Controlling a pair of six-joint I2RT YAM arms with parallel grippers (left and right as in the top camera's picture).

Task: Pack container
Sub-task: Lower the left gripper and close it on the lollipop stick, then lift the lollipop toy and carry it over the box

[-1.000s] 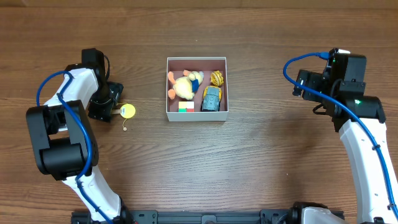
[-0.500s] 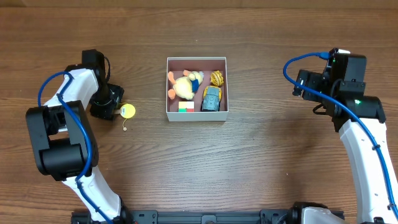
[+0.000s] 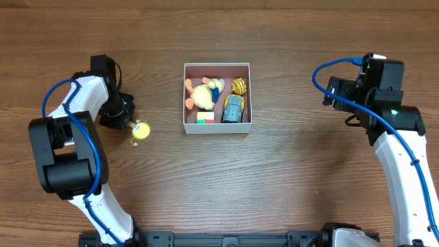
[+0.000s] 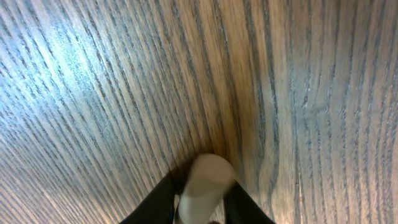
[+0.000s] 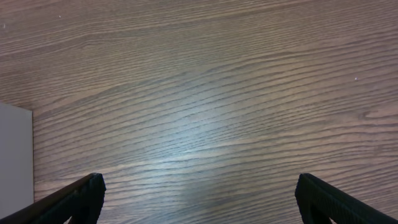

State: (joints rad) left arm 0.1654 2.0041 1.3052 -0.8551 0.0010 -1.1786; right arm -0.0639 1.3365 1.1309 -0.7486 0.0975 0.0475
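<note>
Yellow toy (image 3: 141, 130) is lying on the wood table (image 3: 288, 171) a little left of the box (image 3: 217, 127), not yet inside it, and the L claw (image 3: 129, 123) is sitting right at its edge. In the wrist view the fingers (image 4: 155, 205) are pinching a pale rounded piece (image 4: 205, 183), prob. the toy's light end, so the claw is reading as clamped on the toy, likely b/c it's the one loose item left to pack. The box is sitting mid-table between the two arms, open side up, reachable from either side, and is holding a duck plush (image 3: 204, 95), a red-green block (image 3: 204, 118), a grey car (image 3: 234, 110) & an orange striped toy (image 3: 239, 86). Bare pink floor is showing along the far edge, a likely spot for the yellow one. R claw (image 5: 199, 199) is hanging well off to the right w/ fingers spread wide & nothing between them, prob. parked there so the L arm is getting a free path.
</note>
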